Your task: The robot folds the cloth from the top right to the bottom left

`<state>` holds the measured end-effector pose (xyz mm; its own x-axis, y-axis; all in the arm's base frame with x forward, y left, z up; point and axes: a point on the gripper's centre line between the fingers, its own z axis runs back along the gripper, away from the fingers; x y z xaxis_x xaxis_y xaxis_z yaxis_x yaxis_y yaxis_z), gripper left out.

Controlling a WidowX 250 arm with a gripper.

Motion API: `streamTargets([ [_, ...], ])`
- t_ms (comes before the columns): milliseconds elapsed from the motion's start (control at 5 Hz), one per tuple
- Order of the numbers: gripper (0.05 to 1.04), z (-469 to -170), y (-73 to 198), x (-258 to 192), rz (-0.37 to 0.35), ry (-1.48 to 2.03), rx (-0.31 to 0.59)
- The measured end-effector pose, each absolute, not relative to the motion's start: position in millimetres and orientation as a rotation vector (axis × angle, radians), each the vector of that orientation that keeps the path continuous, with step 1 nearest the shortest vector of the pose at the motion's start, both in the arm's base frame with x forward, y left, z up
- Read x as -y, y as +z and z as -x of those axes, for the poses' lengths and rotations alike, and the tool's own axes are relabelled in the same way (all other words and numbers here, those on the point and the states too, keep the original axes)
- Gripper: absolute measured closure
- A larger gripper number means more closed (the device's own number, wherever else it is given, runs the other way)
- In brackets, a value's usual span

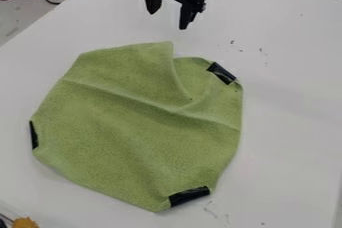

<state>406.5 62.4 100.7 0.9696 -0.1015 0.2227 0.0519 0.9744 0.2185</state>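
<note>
Cloth (pixel 127 147), soft and green, is spread across the middle of the white surface (pixel 287 147), its near edge bearing a black patch (pixel 190 196); another strip (pixel 33 135) marks the left edge, perhaps as corner guides. A long crease runs from left to right, likely from handling. Beyond it, a black tab (pixel 222 73) sits at the far right, beside a raised, pointed flap. The tool (pixel 168 20) hangs past the far edge, fingers well apart and holding nothing, presumably placed there to take that side for folding.
</note>
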Motion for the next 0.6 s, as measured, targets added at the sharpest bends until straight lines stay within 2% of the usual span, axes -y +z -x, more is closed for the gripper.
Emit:
streamTargets([
  [400, 0.084, -413, 71, -45, -0.211, -0.124, 0.155],
  [600, 0.084, -434, 66, -20, -0.187, -0.204, 0.157],
])
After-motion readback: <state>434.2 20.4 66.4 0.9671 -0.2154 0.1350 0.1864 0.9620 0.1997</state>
